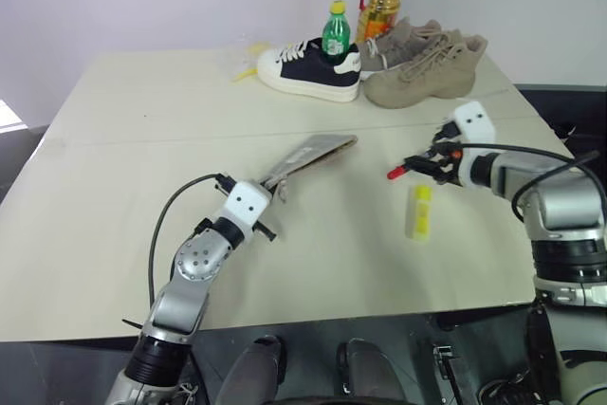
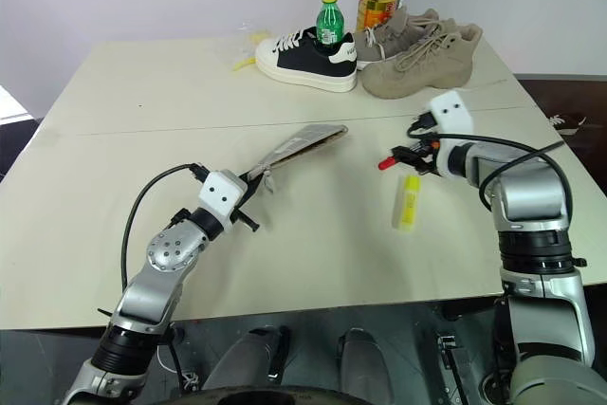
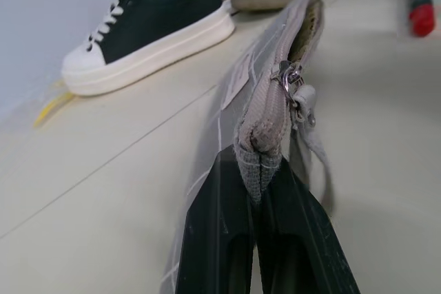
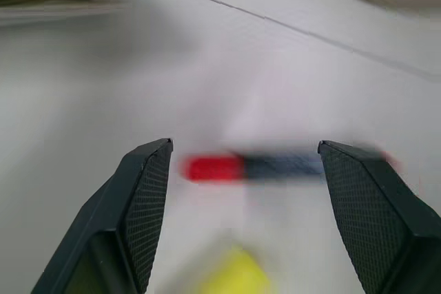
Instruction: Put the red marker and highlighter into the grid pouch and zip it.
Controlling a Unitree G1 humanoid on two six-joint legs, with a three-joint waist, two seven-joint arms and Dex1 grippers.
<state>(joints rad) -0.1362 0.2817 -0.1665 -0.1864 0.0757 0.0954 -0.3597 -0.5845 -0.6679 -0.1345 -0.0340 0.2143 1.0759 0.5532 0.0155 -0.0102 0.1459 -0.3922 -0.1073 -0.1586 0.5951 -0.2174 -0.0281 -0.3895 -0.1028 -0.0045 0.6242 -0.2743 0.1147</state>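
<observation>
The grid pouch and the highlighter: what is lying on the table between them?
The red marker's red end lies between the grid pouch and the highlighter, as the left eye view shows.

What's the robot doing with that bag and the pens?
The left gripper is pinching one end of the grid pouch, holding it up off the table with its zipper open. The right gripper is open right over the red marker, which lies on the table. The highlighter lies close by. Neither pen is in the pouch yet.
</observation>
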